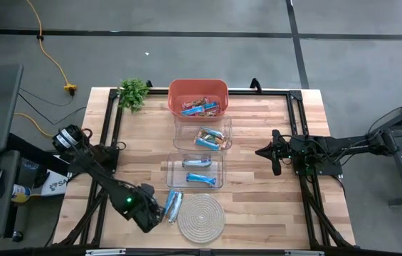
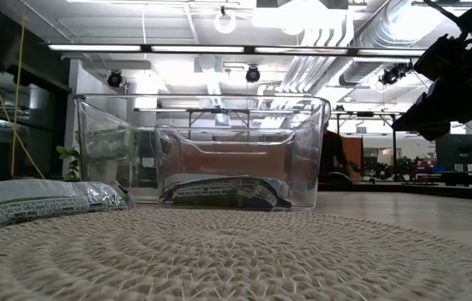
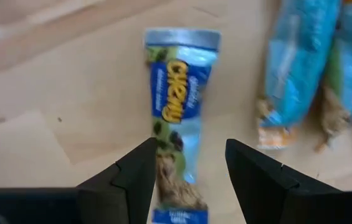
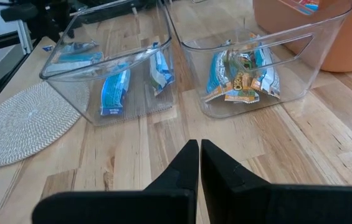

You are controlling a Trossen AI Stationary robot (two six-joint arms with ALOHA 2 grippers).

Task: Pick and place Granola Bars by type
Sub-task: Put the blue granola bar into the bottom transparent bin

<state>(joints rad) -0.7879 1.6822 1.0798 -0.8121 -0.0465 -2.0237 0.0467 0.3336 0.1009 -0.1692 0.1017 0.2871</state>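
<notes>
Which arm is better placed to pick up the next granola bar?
The left. Its hand is open over a blue bar lying on the table beside the woven coaster. The right hand is shut and waits away from the loose bars.

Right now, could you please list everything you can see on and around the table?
Orange bin: one, far middle, bars inside.
Clear bins: two, in a row toward the near edge, bars inside each.
Loose granola bars: about three, light blue, beside the coaster.
Rope coaster: one, beige, near edge.
Plant: one, green, far left corner.
Left gripper: open, straddling a loose bar.
Right gripper: shut, waiting at right.
</notes>
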